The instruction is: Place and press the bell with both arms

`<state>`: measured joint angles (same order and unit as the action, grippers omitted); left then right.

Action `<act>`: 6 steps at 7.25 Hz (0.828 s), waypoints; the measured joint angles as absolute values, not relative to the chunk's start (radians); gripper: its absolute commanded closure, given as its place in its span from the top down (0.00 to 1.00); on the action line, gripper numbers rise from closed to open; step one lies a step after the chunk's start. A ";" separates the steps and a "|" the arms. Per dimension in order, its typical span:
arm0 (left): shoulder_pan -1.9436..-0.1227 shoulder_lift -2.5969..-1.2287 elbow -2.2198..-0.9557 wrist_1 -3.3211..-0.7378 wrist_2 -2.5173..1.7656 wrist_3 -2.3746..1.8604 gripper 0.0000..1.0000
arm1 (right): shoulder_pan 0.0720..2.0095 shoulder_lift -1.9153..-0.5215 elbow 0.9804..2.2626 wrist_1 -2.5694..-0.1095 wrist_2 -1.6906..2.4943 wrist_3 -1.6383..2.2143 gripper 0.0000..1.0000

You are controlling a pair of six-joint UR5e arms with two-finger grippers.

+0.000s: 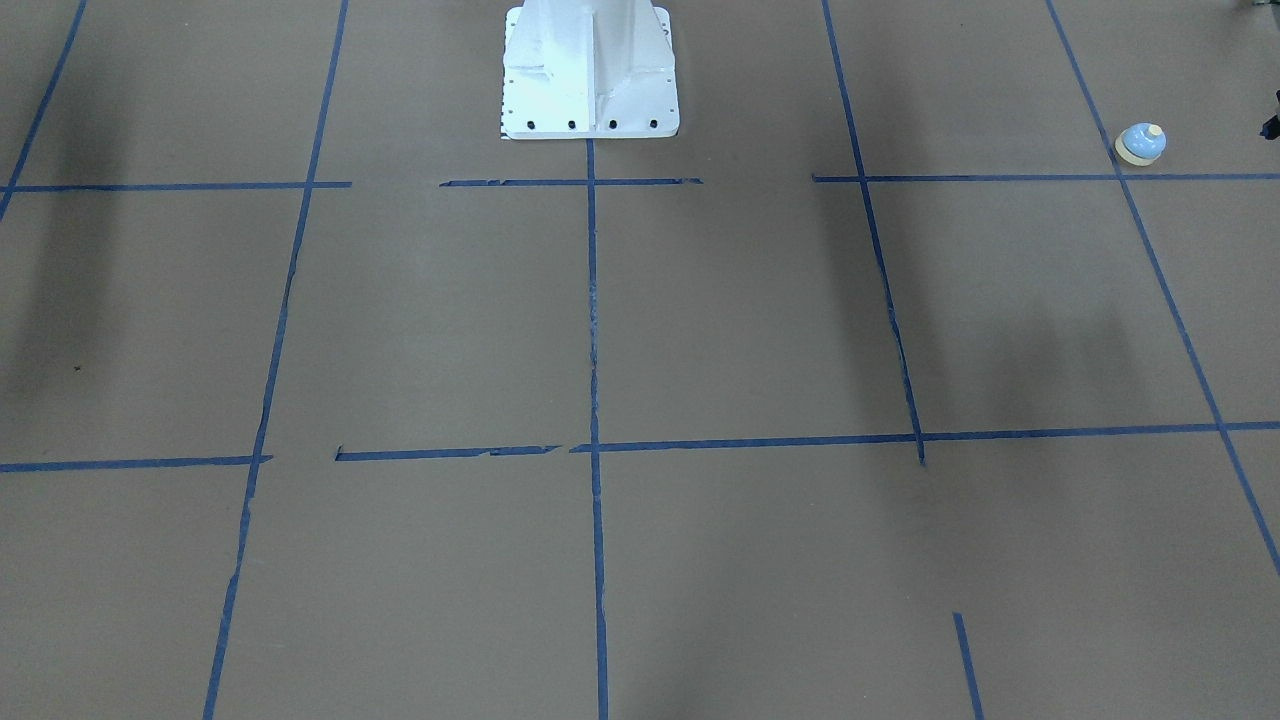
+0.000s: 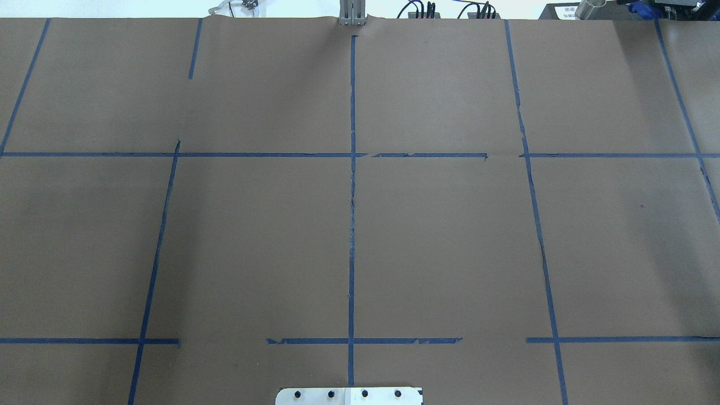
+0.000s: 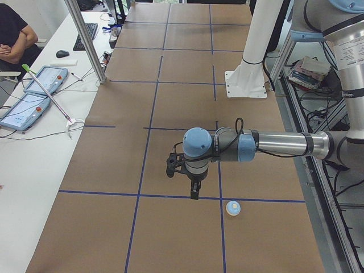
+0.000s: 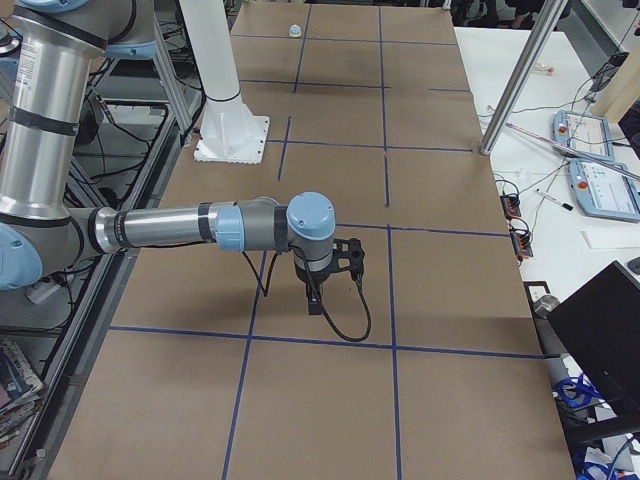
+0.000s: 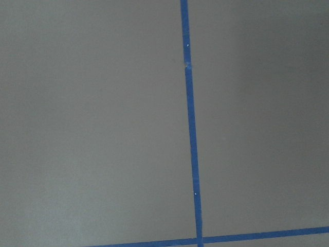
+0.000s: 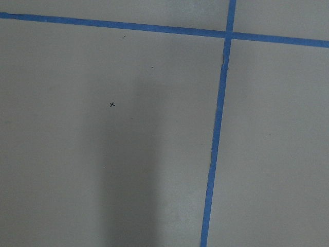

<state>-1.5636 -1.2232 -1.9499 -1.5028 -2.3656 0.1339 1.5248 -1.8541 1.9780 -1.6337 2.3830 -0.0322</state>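
Observation:
The bell (image 1: 1140, 143), light blue with a cream base and button, stands upright on the brown paper near the table's end on my left. It also shows in the exterior left view (image 3: 233, 207) and far off in the exterior right view (image 4: 295, 30). My left gripper (image 3: 194, 192) hangs fingers-down above the paper, apart from the bell, which stands a short way to its side. My right gripper (image 4: 314, 303) hangs fingers-down over the table's other end, far from the bell. I cannot tell whether either is open or shut. Both wrist views show only paper and tape.
The white pedestal (image 1: 590, 70) stands at the table's middle on the robot's side. Blue tape lines (image 2: 352, 225) grid the brown paper. A metal post (image 3: 85, 40), tablets (image 3: 34, 91) and a seated person (image 3: 11, 40) are on the operators' side.

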 measured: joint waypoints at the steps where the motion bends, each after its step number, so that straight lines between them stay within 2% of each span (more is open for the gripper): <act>1: -1.564 -1.224 -1.952 -1.504 -2.368 0.132 1.00 | 1.525 -1.854 1.978 -1.634 2.383 -0.032 1.00; 6: -1.566 -1.216 -1.967 -1.504 -2.364 0.128 1.00 | 1.525 -1.855 1.977 -1.634 2.382 -0.030 1.00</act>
<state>-1.5661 -1.2156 -1.9667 -1.5043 -2.3637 0.1283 1.5247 -1.8546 1.9775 -1.6337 2.3823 -0.0302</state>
